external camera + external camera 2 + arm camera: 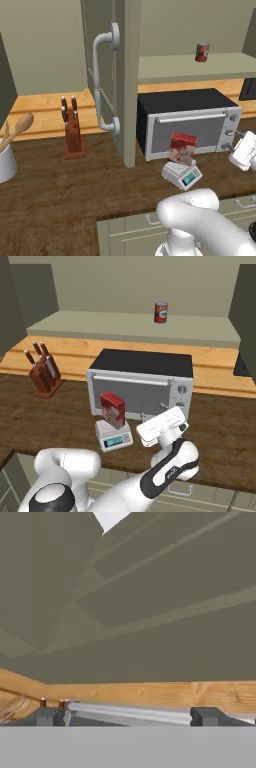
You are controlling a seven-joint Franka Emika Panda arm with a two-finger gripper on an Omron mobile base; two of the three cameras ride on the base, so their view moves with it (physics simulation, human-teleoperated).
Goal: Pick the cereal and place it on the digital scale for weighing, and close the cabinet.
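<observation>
One half of the job is looking done from where I am standing: the cereal is sitting upright on the digital scale, its base resting on the white top so the weight bears straight down while the teal display is staying clear at the front. The pair is standing on the bench just in front of the microwave, toward its left end.

At about three o'clock from the box, near but not touching, the gripper is hanging with its fingers spread wide and nothing between them. In the hand view its two dark tips are pointing up toward olive-grey cabinet panels and a strip of pale wood, which suggests to me that the hand is tilting away from the scale and toward the remaining job.

The cabinet door is jutting out over the bench at about ten o'clock from the cereal, its curved handle facing the knife block. A red can is standing on the shelf at twelve o'clock, well apart. Closing that door looks like what is left.
</observation>
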